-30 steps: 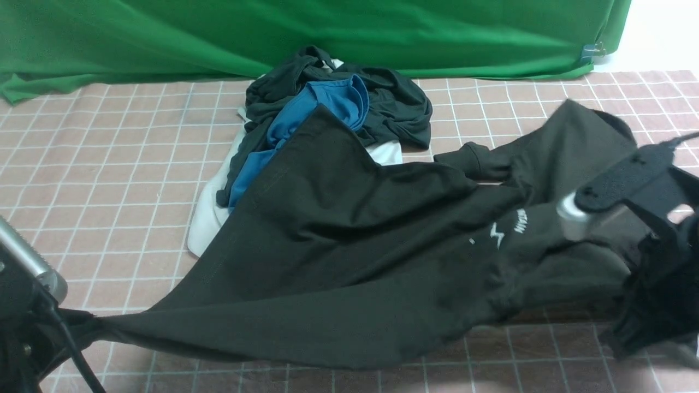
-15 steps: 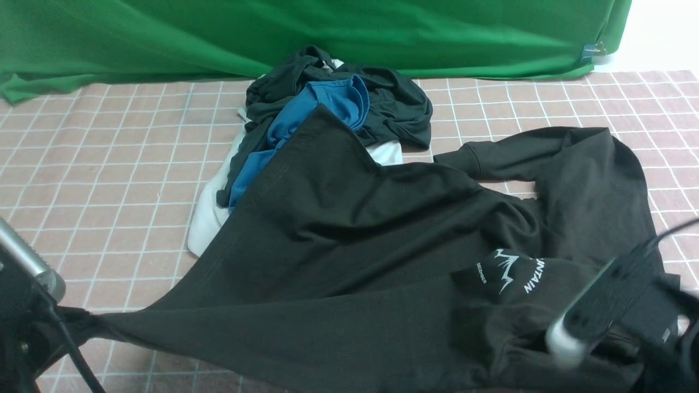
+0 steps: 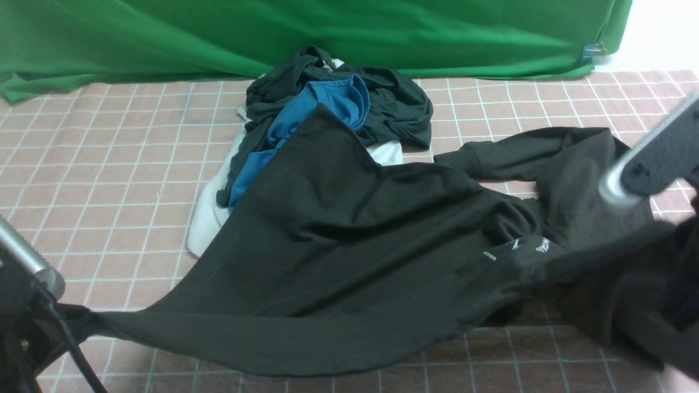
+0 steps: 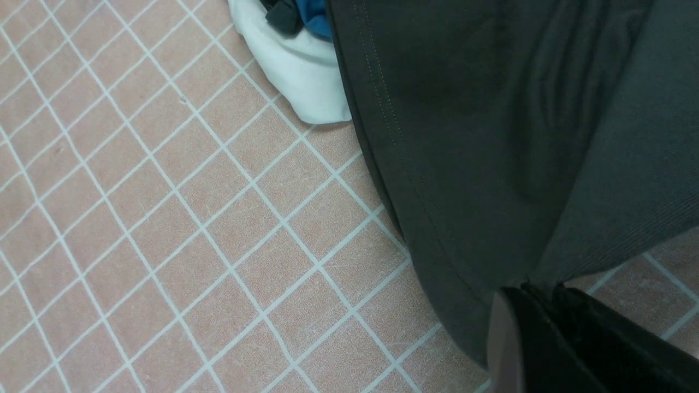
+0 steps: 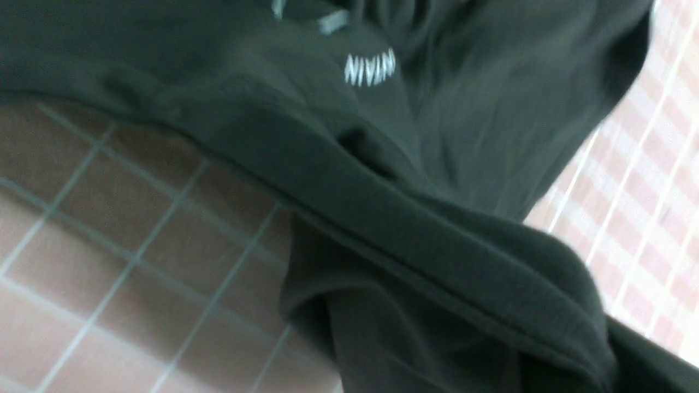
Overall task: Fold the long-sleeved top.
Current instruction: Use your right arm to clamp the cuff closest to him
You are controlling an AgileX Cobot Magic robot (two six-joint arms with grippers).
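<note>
Green backdrop (image 3: 327, 33), pink checked tablecloth (image 3: 109, 164)

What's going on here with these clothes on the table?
Two robot arms hold a black long-sleeved top between them over the checked table. The left tool pinches a hem corner at near left; the right tool grips bunched fabric at near right. Nothing is folded yet. A pile of other clothes lies behind.

Left tool (image 4: 532, 297) and right tool (image 3: 669, 297) both clamped, arms spread.

The tablecloth (image 3: 109, 180) lies open on the left; a clothes pile (image 3: 382, 109) blocks behind the sweatshirt (image 3: 355, 229).
</note>
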